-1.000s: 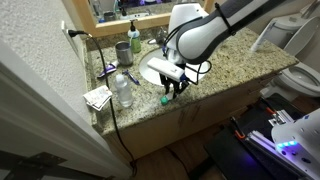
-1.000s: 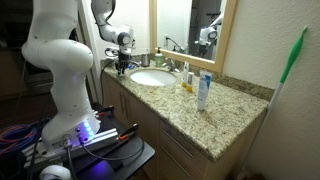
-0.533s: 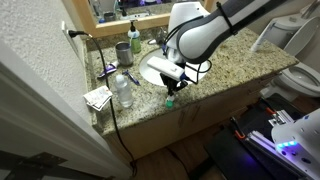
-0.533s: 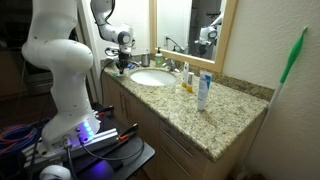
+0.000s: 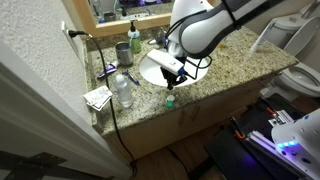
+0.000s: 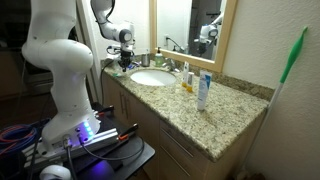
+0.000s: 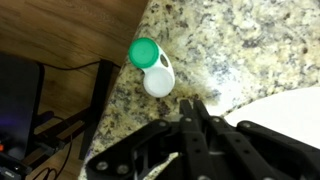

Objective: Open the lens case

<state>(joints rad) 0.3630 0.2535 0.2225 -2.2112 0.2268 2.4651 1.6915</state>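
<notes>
Wrist view showed the lens case (image 7: 152, 67) lying near the front edge of the granite tabletop (image 7: 240, 40), green cap (image 7: 143, 53) outermost, white cap (image 7: 159, 82) touching it. Just right of it the pincer (image 7: 190, 105) hung clenched on nothing, near the case but apart from it. To my eye it needed to spread, settle squarely around one cap, then grip and twist; so light a case could spin or skid off. The sink (image 7: 290, 115) lay further right.

No text reading legibly anywhere, print on the white tube (image 6: 203, 90) blurring out, the lens case (image 7: 151, 68) showing plain caps
</notes>
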